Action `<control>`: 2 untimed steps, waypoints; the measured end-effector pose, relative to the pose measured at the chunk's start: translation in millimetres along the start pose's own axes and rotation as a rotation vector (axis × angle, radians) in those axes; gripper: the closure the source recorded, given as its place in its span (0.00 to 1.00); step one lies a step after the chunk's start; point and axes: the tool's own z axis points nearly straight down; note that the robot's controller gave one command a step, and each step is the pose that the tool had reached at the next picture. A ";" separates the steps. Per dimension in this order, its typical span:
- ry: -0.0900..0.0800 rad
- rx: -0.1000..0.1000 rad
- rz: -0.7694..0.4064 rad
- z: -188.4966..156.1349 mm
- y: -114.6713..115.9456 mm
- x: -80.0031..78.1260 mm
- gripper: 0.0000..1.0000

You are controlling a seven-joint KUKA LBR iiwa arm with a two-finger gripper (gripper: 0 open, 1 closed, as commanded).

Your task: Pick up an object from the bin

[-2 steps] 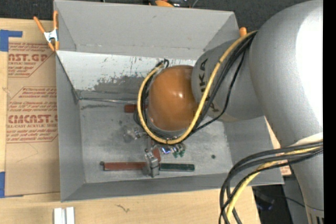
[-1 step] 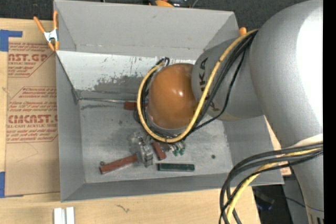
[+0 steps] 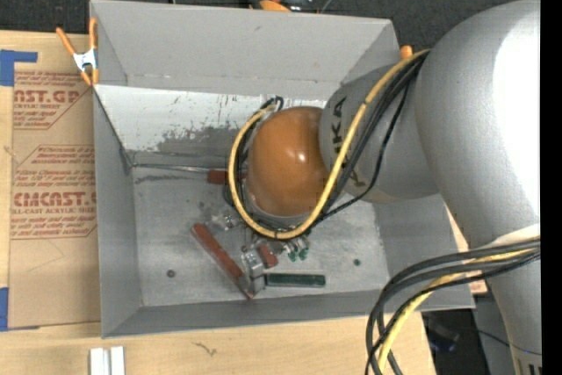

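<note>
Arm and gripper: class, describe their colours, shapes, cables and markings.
The arm is bulky, rounded and silver-grey, with black lettering near its wrist. A glossy orange dome covers the wrist. Yellow and black cables loop around the dome and run along the arm. The gripper below it is small and metal-grey.

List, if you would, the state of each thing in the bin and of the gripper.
Grey metal bin: upright, open-topped.
Long reddish-brown flat stick: lying flat, diagonal, lower end by the gripper.
Dark green pen-shaped rod: lying flat by the front wall.
Small reddish-brown piece: lying at the back wall's foot, apart.
Gripper: low in the bin, over the stick's lower end.
</note>
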 end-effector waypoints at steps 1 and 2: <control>0.003 0.001 0.048 0.1 5.1 -2.9 0.00; -0.003 0.002 0.227 -0.2 -15.1 34.2 0.00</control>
